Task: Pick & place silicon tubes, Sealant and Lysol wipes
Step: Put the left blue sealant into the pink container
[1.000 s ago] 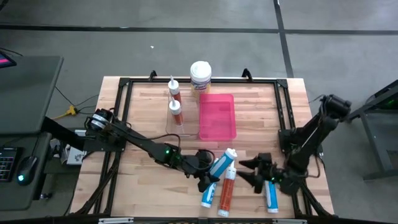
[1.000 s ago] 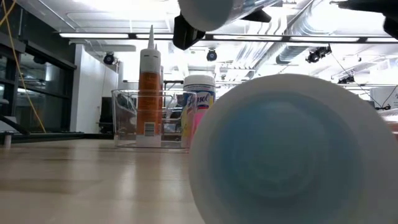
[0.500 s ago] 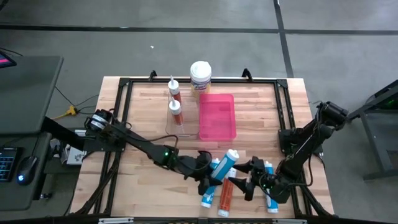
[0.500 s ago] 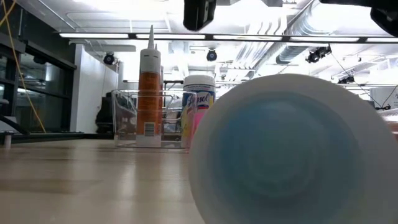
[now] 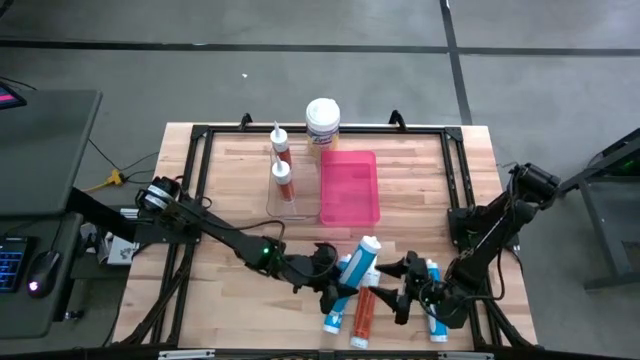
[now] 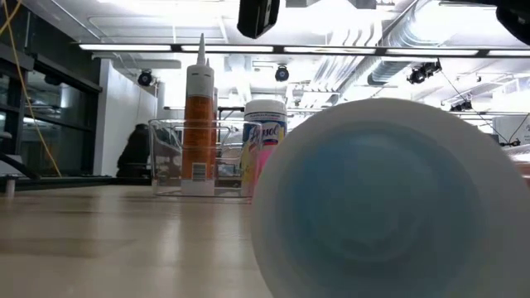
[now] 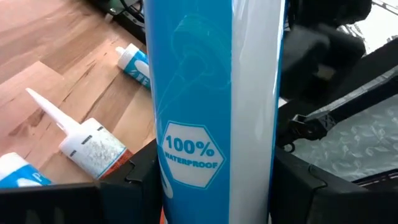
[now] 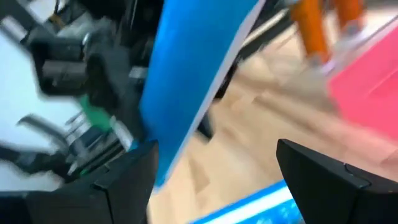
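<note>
My left gripper (image 5: 338, 282) is shut on a blue-and-white cartridge (image 5: 360, 262), held above the table near its front edge. My right gripper (image 5: 398, 283) is open and empty just to the right of it, above an orange cartridge (image 5: 365, 312) that lies on the table. In the right wrist view its fingers stand wide apart, with the held blue cartridge (image 8: 193, 81) ahead of them. Two more blue cartridges (image 5: 332, 318) (image 5: 434, 305) lie on the table. The Lysol wipes (image 5: 322, 122) stand upright at the far edge. My left gripper pinches the blue-and-white cartridge's body (image 7: 214, 155) between its two fingers, which stand on its two sides and lie across it. The cartridge is lifted clear of the table and tilted, its capped end (image 5: 371, 244) pointing toward the far right.
A clear bin (image 5: 283, 185) with two upright orange cartridges (image 5: 280, 148) stands at the back, a pink tray (image 5: 350, 187) beside it. A black frame (image 5: 200, 150) runs round the table. One cartridge's round end (image 6: 373, 199) lies close before the low camera.
My left gripper has lifted the blue-and-white cartridge higher; its end has left the top of the low view. My right gripper has gone toward the table's left and near edge, closer to the held cartridge and over the orange one.
</note>
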